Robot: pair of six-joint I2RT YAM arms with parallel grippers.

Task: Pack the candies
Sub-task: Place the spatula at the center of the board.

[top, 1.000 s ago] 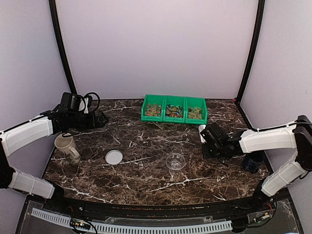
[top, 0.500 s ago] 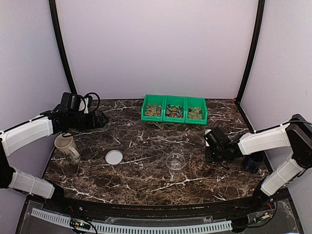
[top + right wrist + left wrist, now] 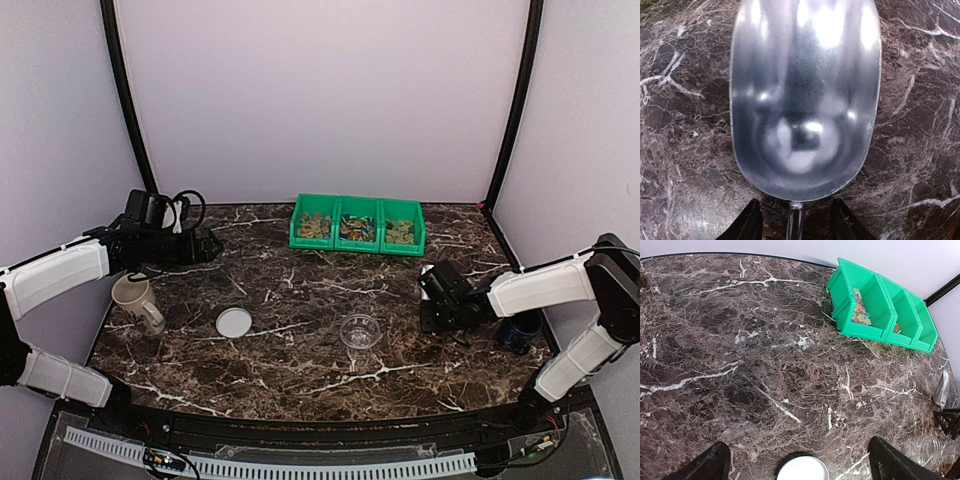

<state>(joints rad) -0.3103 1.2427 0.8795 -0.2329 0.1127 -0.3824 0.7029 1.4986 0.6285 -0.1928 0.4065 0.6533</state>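
The candies lie in a green three-compartment bin at the back of the table; the left wrist view shows some of the candies in the bin. My right gripper is low over the table to the right. In the right wrist view it is open, a finger on each side of the thin handle of a metal scoop, with gaps both sides. The scoop is empty. My left gripper is open and empty at the far left, its fingers wide apart.
A clear small bowl stands front of centre. A white round lid lies to its left, also in the left wrist view. A cream mug stands at the left edge. A dark blue cup stands at the right.
My right gripper has moved down and slightly nearer the front, settling over the scoop. The left arm has not moved.
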